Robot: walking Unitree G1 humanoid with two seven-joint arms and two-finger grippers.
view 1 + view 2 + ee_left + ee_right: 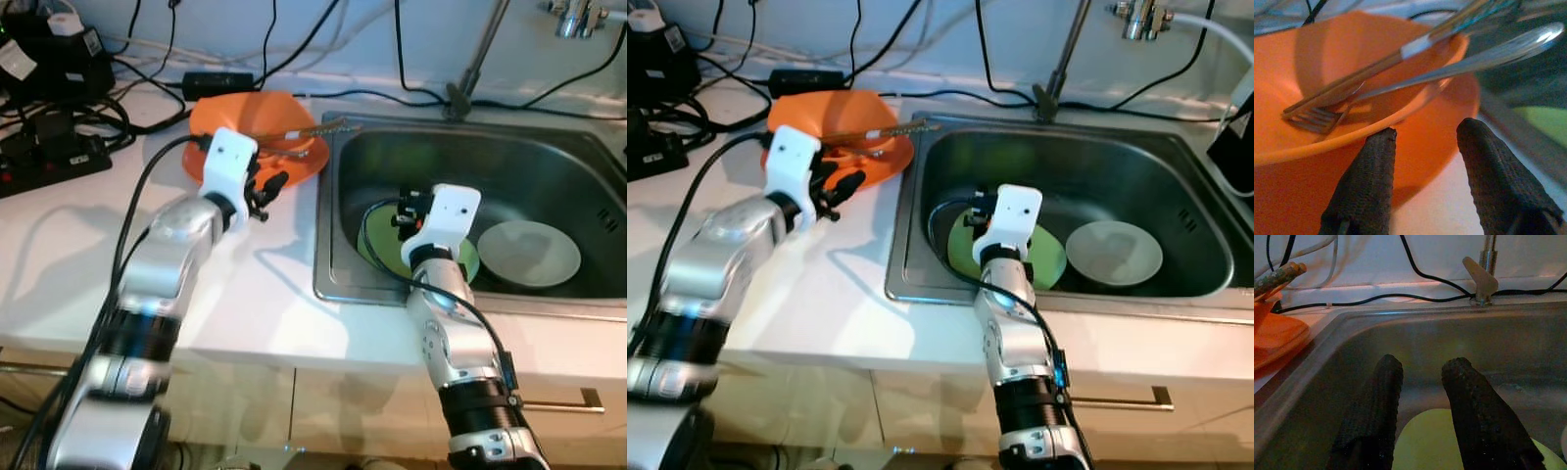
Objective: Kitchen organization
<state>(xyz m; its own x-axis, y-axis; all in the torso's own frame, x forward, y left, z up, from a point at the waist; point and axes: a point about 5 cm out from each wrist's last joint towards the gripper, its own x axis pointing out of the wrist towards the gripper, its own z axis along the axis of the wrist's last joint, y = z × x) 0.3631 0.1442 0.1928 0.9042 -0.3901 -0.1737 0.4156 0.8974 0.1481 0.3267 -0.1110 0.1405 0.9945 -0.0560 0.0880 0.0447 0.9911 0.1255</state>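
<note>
1. There are two orange dishes on the white counter (88,225): an orange plastic bowl (250,116) that sits on a flat orange plastic plate (304,162). They are just beside the left edge of the sink.
2. Two kinds of long cutlery lie in the orange bowl. One is a shiny metal fork (1415,81). The other is a pair of chopsticks with a white band; their ends stick out over the sink edge.
3. There is one steel sink (549,171). Two dishes lie in it: a round green plate (1048,259) and a round white plate (529,253). They are side by side, with the green one on the left.
4. The left gripper (1425,166) is at the near side of the orange bowl, close to its rim. Its two black fingers are spread apart and hold nothing.
5. The right gripper (1422,396) is inside the sink, over the green plate. Its two black fingers are also spread apart and hold nothing.
6. Black cables (59,122) and a black power strip (49,157) lie at the back left of the counter.
</note>
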